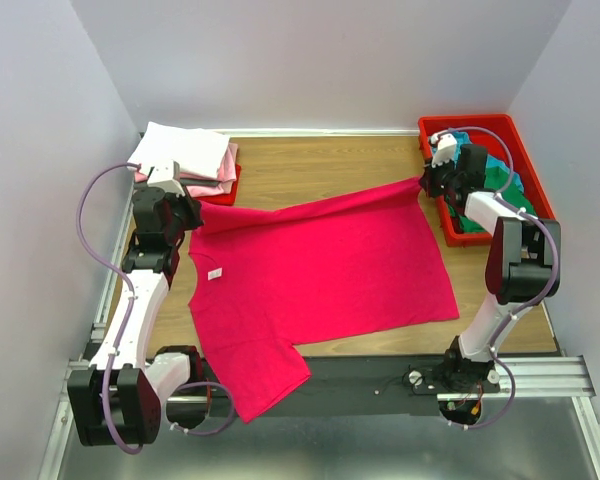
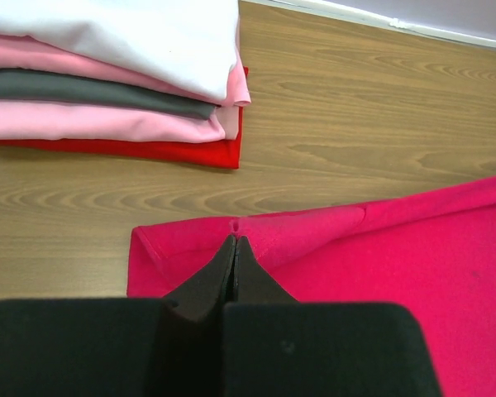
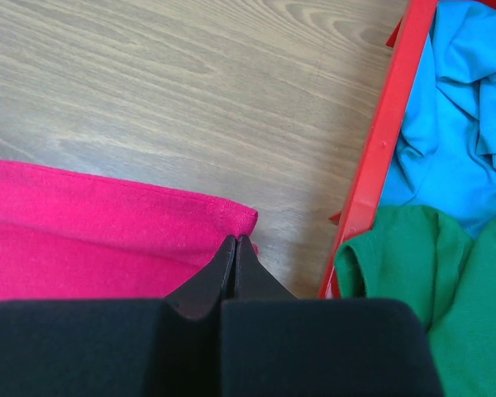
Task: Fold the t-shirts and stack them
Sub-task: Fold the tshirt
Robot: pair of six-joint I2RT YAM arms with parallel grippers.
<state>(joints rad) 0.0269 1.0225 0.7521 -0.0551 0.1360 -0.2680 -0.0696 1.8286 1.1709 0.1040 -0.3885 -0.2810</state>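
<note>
Here a soft crimson-pink t-shirt [image 1: 320,265] covers the grained wooden table [image 1: 320,165]

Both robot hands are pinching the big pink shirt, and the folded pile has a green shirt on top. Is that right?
Almost. The top shirt of the folded pile is white, not green; the left wrist view shows it clearly. The left gripper and the right gripper are indeed both pinching the big pink shirt.

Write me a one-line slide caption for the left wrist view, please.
Left gripper pinching the edge of the crimson shirt, with a stack of folded white, pink and grey shirts beyond it.
</note>
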